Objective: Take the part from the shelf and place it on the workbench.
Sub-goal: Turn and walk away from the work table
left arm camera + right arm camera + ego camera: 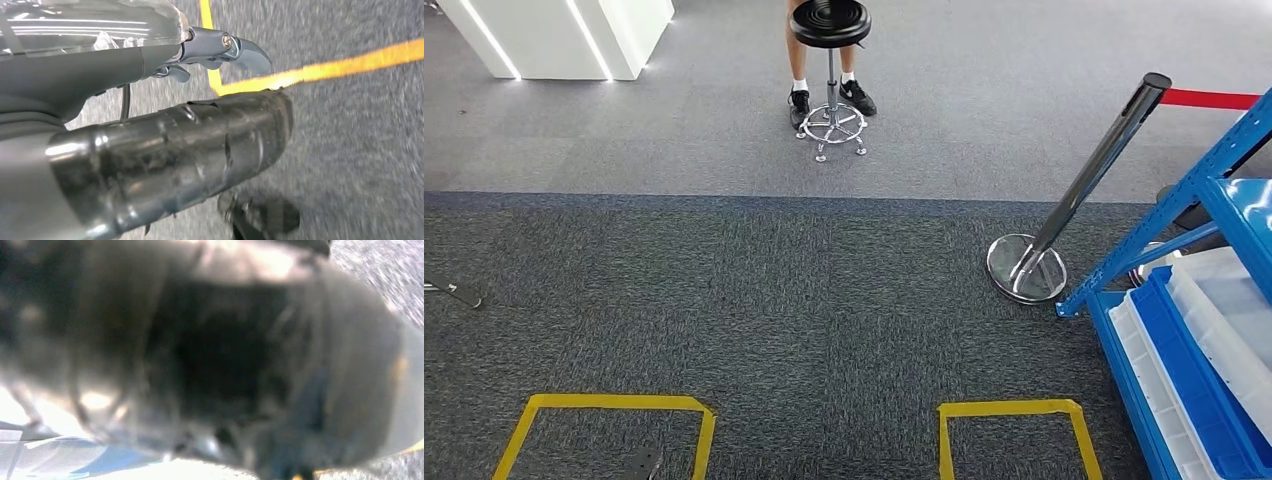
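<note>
The floor is grey short-pile carpet, darker in the near band and lighter beyond a straight seam. Two squares of yellow floor tape are marked on the near carpet: one on the left and one on the right. A chrome stanchion post with a round base stands to the right, carrying a red belt at its top. Just beside it, at the right edge, is the blue metal shelf, holding blue and white plastic bins. Far ahead, a black round stool on a chrome wheeled base stands with a person's legs directly behind it; a white illuminated counter occupies the far left corner. In the left wrist view the left hand hangs over the carpet near a yellow tape corner; its dark fingers extend with nothing visibly held. The right hand is heavily blurred; the state of its fingers cannot be told. The part cannot be made out on the shelf.
</note>
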Robot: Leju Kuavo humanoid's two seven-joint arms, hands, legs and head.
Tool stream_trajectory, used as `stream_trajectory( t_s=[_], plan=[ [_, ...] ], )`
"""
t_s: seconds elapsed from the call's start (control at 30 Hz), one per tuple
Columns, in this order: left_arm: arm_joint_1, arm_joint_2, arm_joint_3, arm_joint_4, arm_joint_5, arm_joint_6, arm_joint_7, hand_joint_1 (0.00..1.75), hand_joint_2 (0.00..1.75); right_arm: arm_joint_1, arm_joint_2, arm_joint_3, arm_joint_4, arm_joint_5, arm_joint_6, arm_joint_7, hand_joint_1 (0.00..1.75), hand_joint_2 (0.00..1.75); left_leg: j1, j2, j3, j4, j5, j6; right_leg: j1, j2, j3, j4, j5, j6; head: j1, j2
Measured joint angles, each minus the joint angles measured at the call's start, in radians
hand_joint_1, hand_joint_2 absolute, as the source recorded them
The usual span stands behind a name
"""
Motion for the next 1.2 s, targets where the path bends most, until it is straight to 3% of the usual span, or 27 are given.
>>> stream_trajectory(
  t_s=[0.03,0.07,0.13,0.2,0.27,0.3,0.37,0.43,0.47,0.5,0.53,0.57,0.63,0.67,0.7,0.8,0.87,0.93,1.0,1.03,1.07,1.13,1.2],
  plan=[
    [0.001,0.0,-0.004,0.0,0.005,-0.003,0.002,0.0,0.0,0.0,0.003,-0.003,0.0,0.0,-0.003,-0.001,0.0,0.0,0.003,-0.002,0.01,-0.018,0.021,-0.003,-0.001,0.011,-0.005,0.007,-0.001,0.002,0.0,0.0],
    [0.001,0.0,-0.006,0.0,0.015,-0.021,0.009,0.0,0.0,0.0,0.005,-0.006,0.0,0.002,-0.004,-0.002,0.0,0.0,0.007,-0.008,0.037,-0.072,0.056,-0.005,-0.003,0.023,-0.01,0.017,-0.003,0.005,0.0,0.0],
    [0.0,0.002,-0.004,0.002,0.049,-0.085,0.029,0.0,0.0,-0.001,0.007,-0.008,0.0,0.012,0.002,0.001,0.0,0.0,0.015,-0.052,0.093,-0.189,0.101,-0.008,-0.005,0.045,-0.024,0.039,-0.01,0.016,0.0,0.0],
    [-0.001,0.003,0.001,0.006,0.077,-0.135,0.044,0.0,0.0,-0.001,0.004,-0.008,0.0,0.021,0.01,0.004,0.0,0.0,0.015,-0.078,0.109,-0.229,0.105,-0.002,-0.005,0.063,-0.041,0.055,-0.011,0.028,0.0,0.0],
    [0.0,0.003,0.006,0.008,0.09,-0.152,0.05,0.0,0.0,0.004,0.002,-0.008,0.0,0.025,0.017,0.006,0.0,0.0,0.012,-0.057,0.105,-0.229,0.11,0.01,-0.007,0.08,-0.051,0.056,-0.005,0.041,0.001,0.0],
    [0.0,0.004,0.008,0.008,0.092,-0.154,0.051,0.0,0.0,0.007,0.002,-0.008,0.0,0.025,0.018,0.007,0.0,0.0,0.011,-0.045,0.105,-0.233,0.114,0.018,-0.008,0.073,-0.056,0.061,-0.007,0.045,0.001,0.0],
    [0.0,0.005,0.015,0.008,0.098,-0.156,0.052,0.0,0.0,0.008,0.003,-0.008,0.0,0.025,0.012,0.008,0.0,0.0,0.011,-0.021,0.104,-0.242,0.122,0.032,-0.007,0.028,-0.082,0.115,-0.043,0.051,0.005,0.0],
    [0.003,0.008,0.024,0.008,0.106,-0.16,0.052,0.0,0.0,0.003,0.005,-0.008,0.0,0.025,0.001,0.008,0.0,0.0,0.006,0.004,0.1,-0.243,0.124,0.038,-0.006,-0.018,-0.14,0.237,-0.108,0.055,0.008,0.0],
    [0.006,0.01,0.028,0.008,0.11,-0.164,0.052,0.0,0.0,0.002,0.007,-0.008,0.0,0.029,-0.005,0.008,0.0,0.0,0.003,0.018,0.098,-0.243,0.124,0.039,-0.007,-0.025,-0.166,0.294,-0.129,0.056,0.007,0.0],
    [0.008,0.012,0.033,0.008,0.115,-0.168,0.052,0.0,0.0,0.001,0.01,-0.008,0.0,0.036,-0.01,0.008,0.0,0.0,0.001,0.031,0.097,-0.243,0.124,0.039,-0.007,-0.029,-0.177,0.324,-0.134,0.055,0.007,0.0],
    [0.009,0.015,0.037,0.008,0.119,-0.172,0.052,0.0,0.0,0.001,0.013,-0.007,0.0,0.043,-0.016,0.008,0.0,0.0,-0.001,0.043,0.098,-0.243,0.124,0.039,-0.006,-0.031,-0.169,0.315,-0.119,0.052,0.007,0.0],
    [0.009,0.017,0.041,0.008,0.123,-0.176,0.052,0.0,0.0,0.001,0.016,-0.006,0.0,0.051,-0.02,0.008,0.0,0.0,-0.002,0.054,0.099,-0.243,0.124,0.039,-0.003,-0.037,-0.141,0.266,-0.089,0.047,0.007,0.0],
    [0.009,0.019,0.048,0.008,0.128,-0.182,0.056,0.0,0.0,-0.001,0.022,-0.004,0.001,0.063,-0.026,0.006,0.0,0.0,-0.004,0.073,0.104,-0.243,0.122,0.037,0.009,-0.072,-0.064,0.124,-0.035,0.031,0.007,0.0],
    [0.009,0.02,0.05,0.008,0.129,-0.184,0.06,0.0,0.0,-0.003,0.024,-0.002,0.001,0.067,-0.027,0.003,0.0,0.0,-0.005,0.082,0.105,-0.243,0.121,0.034,0.016,-0.088,-0.04,0.075,-0.021,0.023,0.007,0.0],
    [0.009,0.022,0.052,0.008,0.129,-0.185,0.064,0.0,0.0,-0.004,0.026,-0.001,0.001,0.07,-0.028,0.0,0.0,0.0,-0.005,0.091,0.106,-0.244,0.12,0.03,0.022,-0.097,-0.031,0.05,-0.018,0.016,0.007,0.0],
    [0.007,0.025,0.054,0.008,0.126,-0.184,0.072,0.0,0.0,-0.003,0.029,0.003,0.001,0.075,-0.027,-0.006,0.0,0.0,-0.004,0.106,0.112,-0.247,0.119,0.014,0.024,-0.072,-0.03,0.034,-0.008,0.002,0.006,0.0],
    [0.008,0.028,0.054,0.008,0.123,-0.184,0.073,0.0,0.0,-0.005,0.034,0.004,0.001,0.077,-0.025,-0.007,0.0,0.0,-0.002,0.065,0.097,-0.203,0.085,0.005,0.015,-0.053,-0.021,0.014,0.007,-0.009,0.005,0.0],
    [0.012,0.033,0.054,0.008,0.123,-0.184,0.074,0.0,0.0,-0.006,0.038,0.006,0.001,0.078,-0.025,-0.007,0.0,0.0,0.0,0.013,0.044,-0.089,0.022,0.0,0.01,-0.034,-0.022,0.01,0.013,-0.015,0.004,0.0],
    [0.016,0.037,0.055,0.008,0.123,-0.184,0.074,0.0,0.0,-0.006,0.039,0.009,0.001,0.078,-0.025,-0.007,0.0,0.0,0.0,0.0,-0.003,0.006,-0.008,-0.004,0.01,-0.01,-0.029,0.018,0.014,-0.015,0.004,0.0],
    [0.018,0.039,0.056,0.008,0.123,-0.184,0.075,0.0,0.44,-0.006,0.04,0.01,0.001,0.078,-0.025,-0.007,0.0,0.0,0.0,-0.001,-0.005,0.008,0.004,-0.005,0.01,0.004,-0.032,0.023,0.013,-0.015,0.004,0.0],
    [0.018,0.04,0.056,0.008,0.122,-0.182,0.075,0.0,0.87,-0.005,0.042,0.011,0.001,0.079,-0.025,-0.007,0.0,0.0,0.001,-0.004,0.011,-0.029,0.034,-0.006,0.009,0.018,-0.035,0.028,0.012,-0.013,0.004,0.0],
    [0.018,0.041,0.056,0.008,0.121,-0.172,0.075,0.0,1.75,-0.005,0.044,0.013,0.001,0.079,-0.028,-0.006,0.0,0.0,0.001,-0.029,0.07,-0.156,0.097,-0.006,0.007,0.043,-0.041,0.043,0.007,-0.005,0.003,0.0],
    [0.016,0.04,0.056,0.008,0.111,-0.156,0.076,0.0,1.75,-0.005,0.045,0.013,0.001,0.074,-0.03,-0.006,0.0,0.0,0.0,-0.05,0.102,-0.229,0.118,0.001,0.007,0.061,-0.05,0.055,0.003,0.006,0.003,0.0]
  ],
)
